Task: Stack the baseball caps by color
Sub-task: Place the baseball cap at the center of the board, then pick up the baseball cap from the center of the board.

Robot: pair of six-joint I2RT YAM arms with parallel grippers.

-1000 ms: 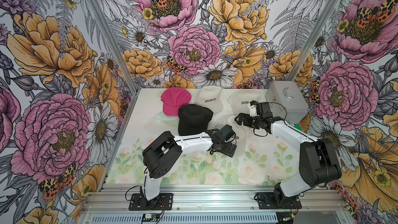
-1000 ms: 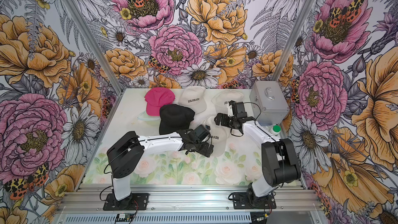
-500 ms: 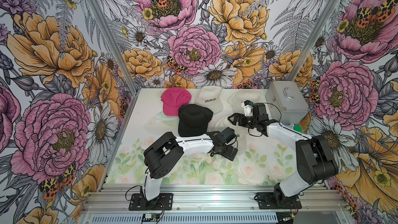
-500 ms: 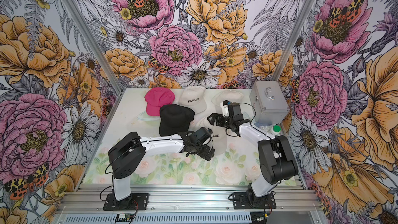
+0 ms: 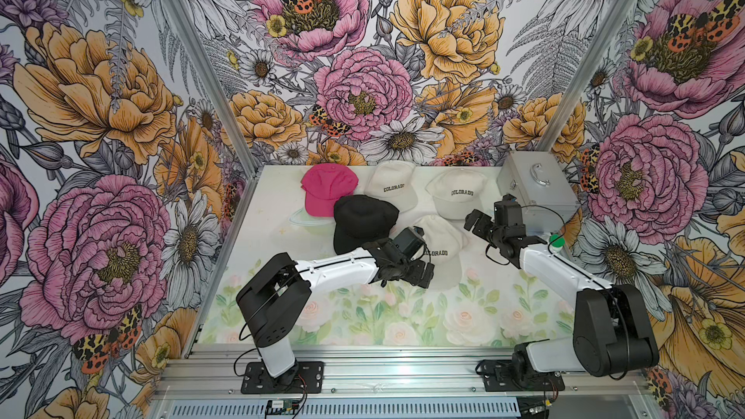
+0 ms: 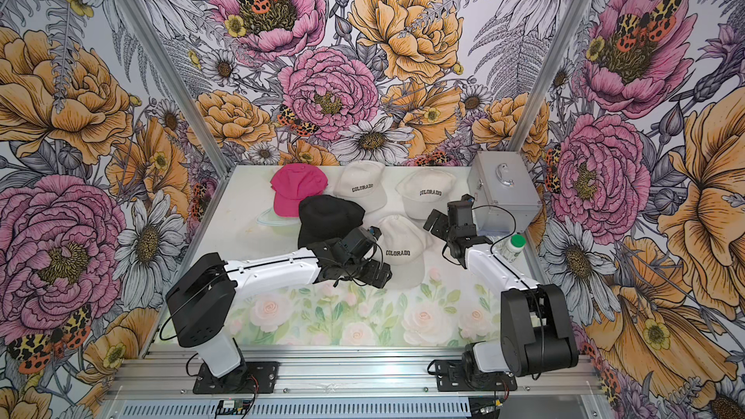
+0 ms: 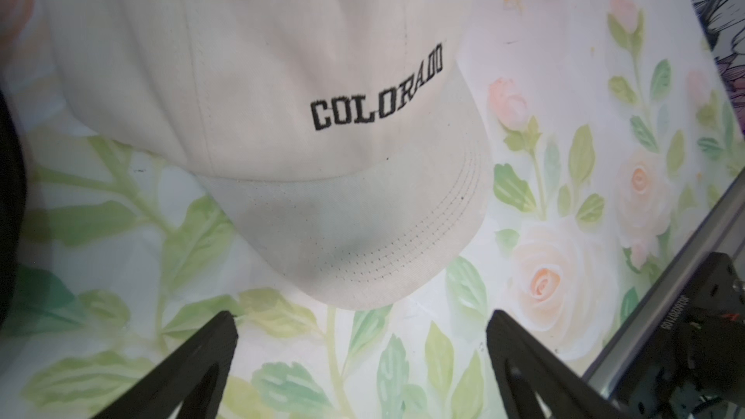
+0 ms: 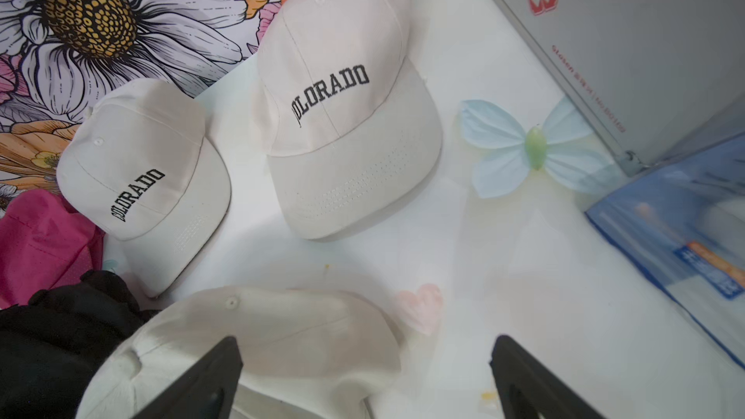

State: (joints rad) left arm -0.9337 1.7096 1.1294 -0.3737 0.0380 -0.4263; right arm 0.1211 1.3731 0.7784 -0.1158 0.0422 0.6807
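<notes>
Top views, left pincer: my left pincer [image 5: 422, 276] hung released, jaws wide, low at the centre of the frame in both top views, just beside the brim of the nearest cream cap [image 5: 439, 243].
Top views, right pincer: my right pincer [image 5: 475, 224] was released too, right of centre, between that cap and the silver case [image 5: 536, 191].
Top views, caps: the pink cap [image 5: 328, 189] lay at the upper left of the table [image 5: 282, 316], with the black cap [image 5: 365, 221] overlapping its brim. The two far cream caps [image 6: 358, 189] sat side by side along the back edge. I could not tell how many caps made up the black heap.
Top views, bottle: the green-lidded bottle [image 6: 514, 245] stood by my right arm.
Left wrist view: my fingers [image 7: 209, 352] stood apart, holding nothing. The nearest cream cap's brim lay just ahead of them, lettering readable.
Right wrist view: my fingers [image 8: 520, 372] were spread and empty. That cap's crown lay by one finger; whether they touched, I could not tell. The far cream caps lay beyond, apart from each other.
</notes>
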